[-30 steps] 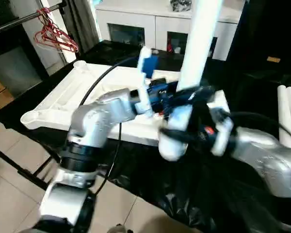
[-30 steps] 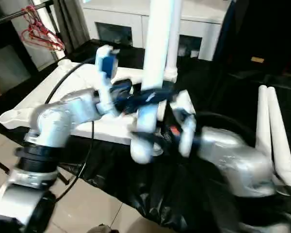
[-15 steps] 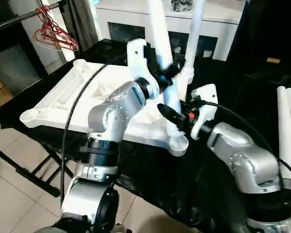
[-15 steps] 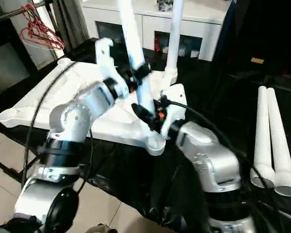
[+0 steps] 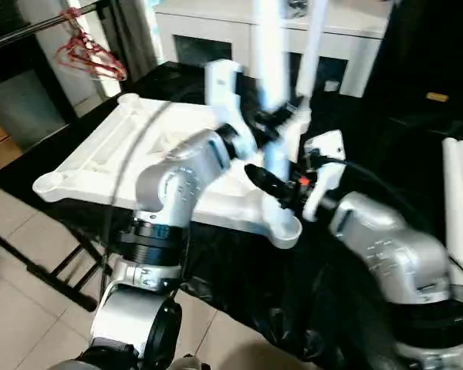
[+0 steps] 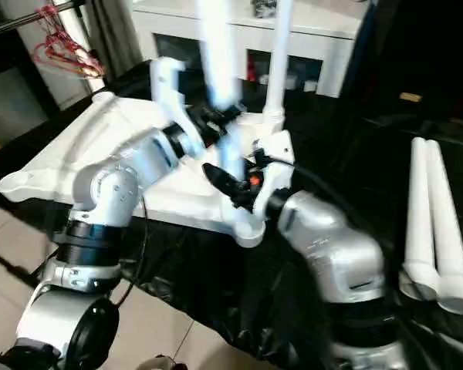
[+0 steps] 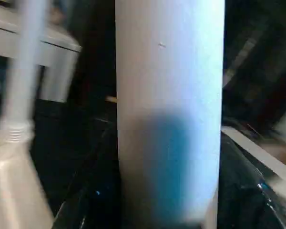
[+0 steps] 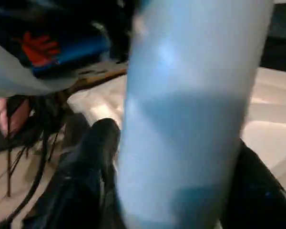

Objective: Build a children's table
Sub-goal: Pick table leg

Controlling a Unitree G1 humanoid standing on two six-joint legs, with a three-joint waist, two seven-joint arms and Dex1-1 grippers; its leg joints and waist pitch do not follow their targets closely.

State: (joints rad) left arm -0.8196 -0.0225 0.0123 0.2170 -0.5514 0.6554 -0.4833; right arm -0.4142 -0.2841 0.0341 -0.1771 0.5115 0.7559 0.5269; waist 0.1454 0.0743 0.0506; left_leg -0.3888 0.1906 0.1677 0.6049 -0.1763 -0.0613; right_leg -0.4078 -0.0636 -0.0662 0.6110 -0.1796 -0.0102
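Observation:
The white table top (image 5: pixel 100 154) lies upside down on a black-draped surface. A long white leg (image 5: pixel 268 62) stands nearly upright with its foot at the near right corner socket (image 5: pixel 287 230). My left gripper (image 5: pixel 268 123) is shut on this leg partway up; the left wrist view shows the leg (image 7: pixel 169 95) tight between its dark fingers. Lower down, my right gripper (image 5: pixel 274 185) is open, with a black finger (image 8: pixel 93 157) on each side of the leg (image 8: pixel 190 95). A second leg (image 5: pixel 312 46) stands in the far right corner.
Two loose white legs (image 5: pixel 459 200) lie side by side at the right on the black cloth (image 5: pixel 239 270). A white cabinet (image 5: pixel 208 38) with glass doors stands behind. Red hangers (image 5: pixel 85 54) hang on a rack at the far left, above tiled floor.
The held leg's top has swung to the right, so it now stands closer to upright over the corner socket. The right gripper's fingers have spread apart around it.

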